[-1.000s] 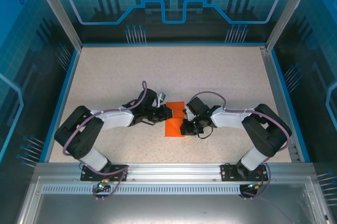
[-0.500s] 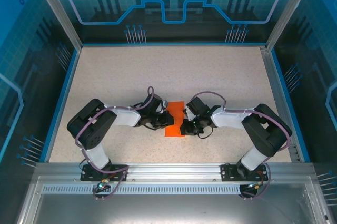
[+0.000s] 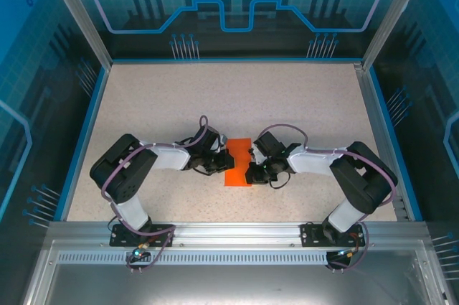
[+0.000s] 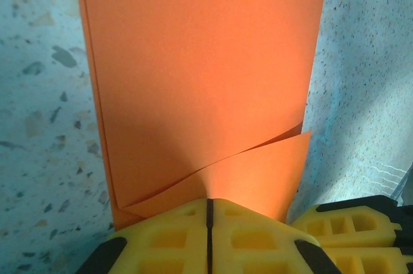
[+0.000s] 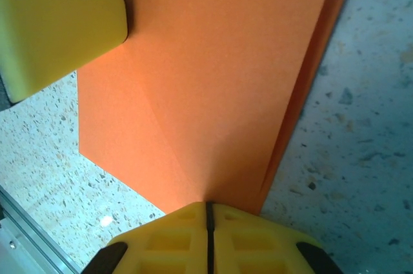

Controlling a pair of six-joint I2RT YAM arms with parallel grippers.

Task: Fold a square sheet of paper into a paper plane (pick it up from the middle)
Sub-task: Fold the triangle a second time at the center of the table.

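1. Centrally on the speckled desk [image 3: 301, 104], a little toward 6 o'clock, lies the square sheet of paper [image 3: 239, 166], bright orange and folded into a layered upright rectangle.
2. Left gripper [image 3: 219, 167] meets the sheet from 9 o'clock. Its yellow jaws are pressed together, pinching a slightly raised flap at the paper's edge.
3. Right gripper [image 3: 252, 171] meets the sheet from 3 o'clock. Its jaws are pressed together with the tips touching the paper's edge, where a faint crease ends. Whether paper sits between them cannot be told.
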